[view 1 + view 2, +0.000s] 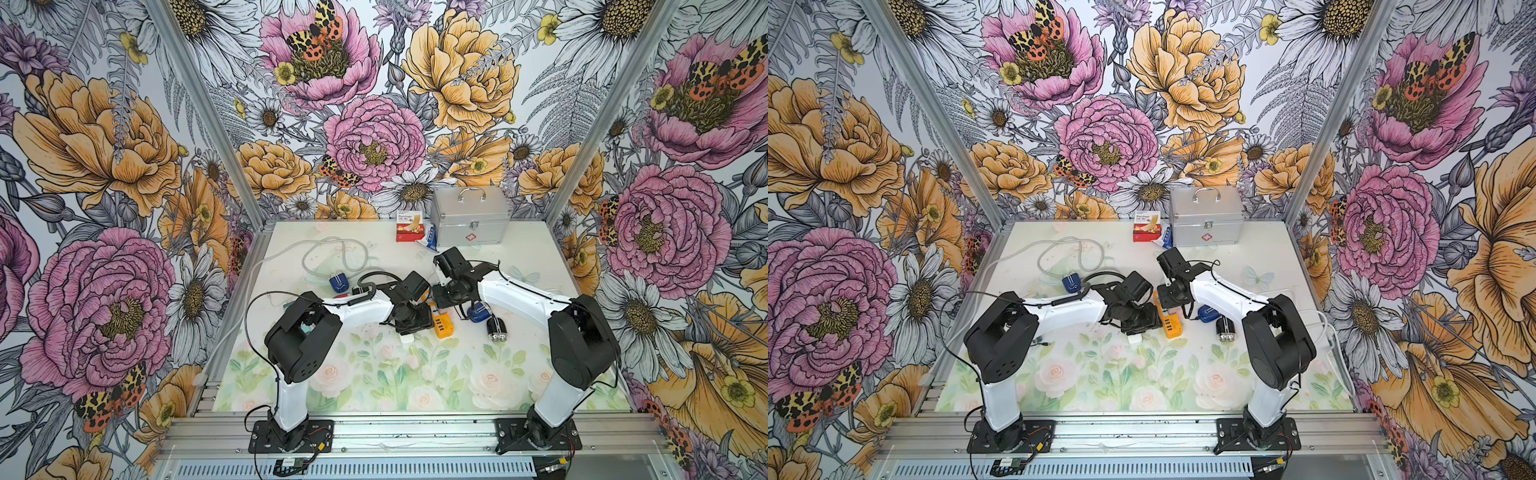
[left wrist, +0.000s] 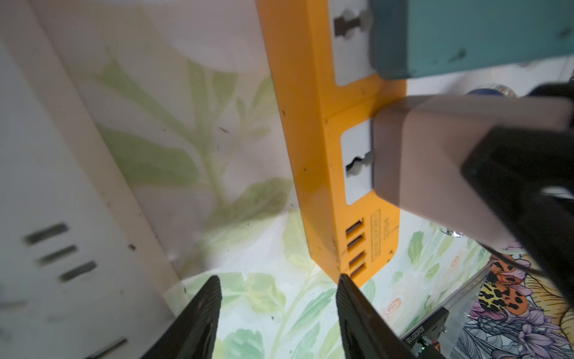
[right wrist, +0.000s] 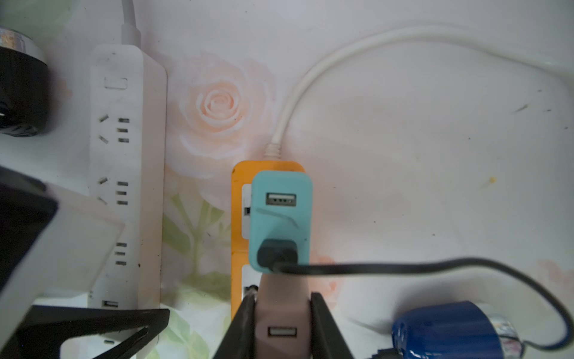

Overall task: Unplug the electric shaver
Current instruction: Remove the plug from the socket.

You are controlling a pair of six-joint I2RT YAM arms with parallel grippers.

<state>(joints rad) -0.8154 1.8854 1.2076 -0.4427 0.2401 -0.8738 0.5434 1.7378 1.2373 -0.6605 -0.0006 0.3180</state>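
At the middle of the worktop (image 1: 374, 374), the right gripper (image 3: 282, 298) is clamping the orange strip's (image 2: 310, 124) pink adapter (image 2: 419, 161), the left gripper (image 2: 279, 298) is hanging apart and empty, and the electric shaver (image 1: 496, 330) is lying nearby toward the right edge, its lead (image 3: 403, 268) seemingly entering the light, rigid teal adapter (image 3: 281, 217), graspable by its flat sides.

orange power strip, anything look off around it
On the orange power strip, the right gripper is clamped on the pink adapter, whose visible USB port is empty. The black cable plugs into the teal adapter beside it, so the grip may be on the wrong plug.
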